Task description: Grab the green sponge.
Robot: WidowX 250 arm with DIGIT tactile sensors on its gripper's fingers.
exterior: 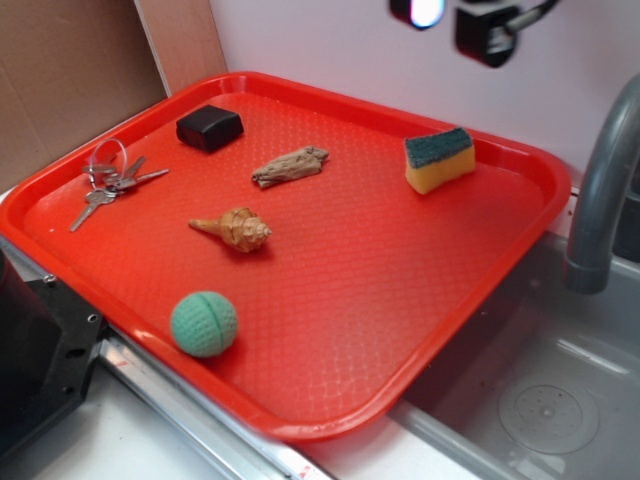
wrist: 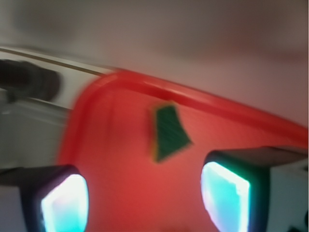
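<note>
One wide red plastic tray (exterior: 330, 300) holds everything. The black gripper (wrist: 145, 193) hangs high above its far edge, jaws spread wide and empty. The green-topped yellow foam sponge (exterior: 440, 160) lies below it near the tray's far corner, unobstructed; a brown crumpled scrap (exterior: 290, 166) sits well apart.

tray (exterior: 330, 300): red, dimpled | green sponge (exterior: 440, 160): yellow, dark-green top | ball (exterior: 204, 324): light-green, ridged

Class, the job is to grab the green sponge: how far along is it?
Early. Done: the gripper is above the tray, its fingers apart, the sponge ahead between them in the wrist view. In hand: nothing; the sponge sits free on the tray. Left: descend, close, lift.
</note>
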